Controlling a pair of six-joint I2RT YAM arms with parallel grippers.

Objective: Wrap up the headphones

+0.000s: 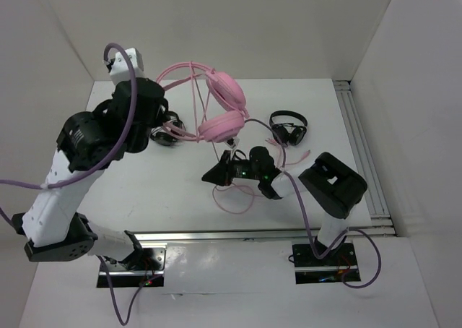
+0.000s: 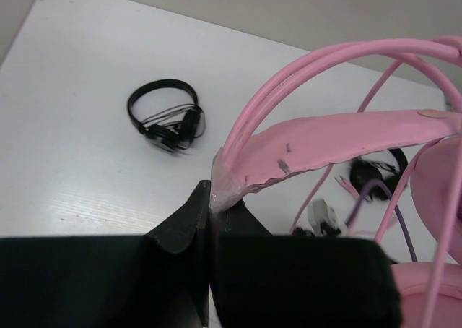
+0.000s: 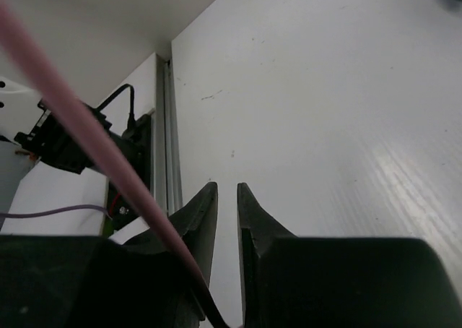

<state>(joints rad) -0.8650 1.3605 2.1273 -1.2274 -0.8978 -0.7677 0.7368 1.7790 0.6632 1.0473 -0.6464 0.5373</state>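
The left tool (image 2: pixel 211 196), pinching the headband (image 2: pixel 346 136) of the large pink over-ear headphones (image 1: pixel 229 89), should hold steady while the right tool (image 3: pixel 223 192), whose grip cannot be told, winds the thin pink cable (image 3: pixel 86 126) tautly.

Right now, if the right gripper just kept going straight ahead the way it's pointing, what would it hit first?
Probably the wall beyond the table: past the right gripper its wrist view shows only white surface, up to the wall. The pink cable passes to one side, not ahead. Depth is unclear.
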